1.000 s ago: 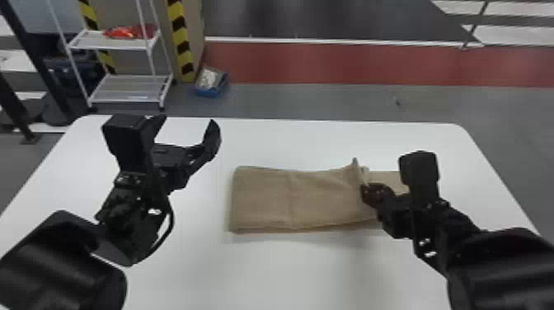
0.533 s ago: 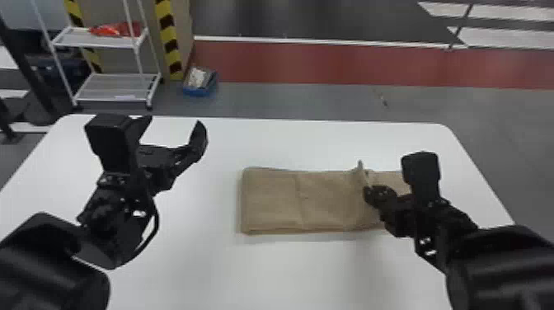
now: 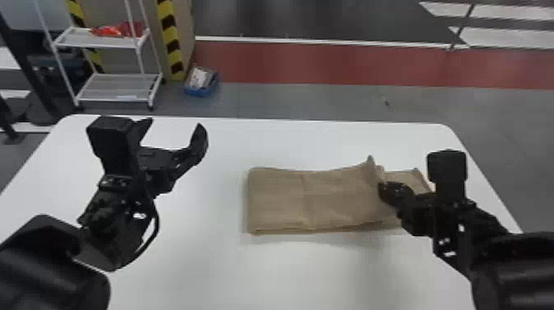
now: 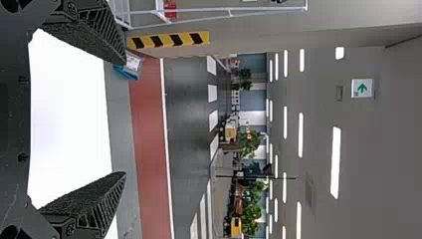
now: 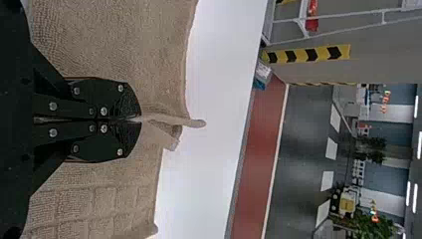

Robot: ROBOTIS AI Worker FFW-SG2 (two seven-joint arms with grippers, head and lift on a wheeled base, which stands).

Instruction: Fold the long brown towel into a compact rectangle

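The brown towel [image 3: 305, 200] lies folded on the white table, its right part a lower layer reaching under the right arm. My right gripper [image 3: 383, 191] is at the towel's right part, where a ridge of cloth stands up. In the right wrist view the right gripper [image 5: 141, 119] is shut on a pinched fold of the towel [image 5: 114, 45]. Over the table's left side, apart from the towel, my left gripper [image 3: 175, 134] stands open; in the left wrist view the left gripper [image 4: 124, 117] has nothing between its widely parted fingers.
The white table [image 3: 198, 268] carries the towel. Beyond its far edge stand a white shelf rack [image 3: 111, 86] with red items and a blue box [image 3: 200, 82] on the floor.
The head view has shifted slightly, moving the whole scene in it. The left gripper now stands a bit farther from the towel's left end than a second ago; the right keeps its hold on the cloth.
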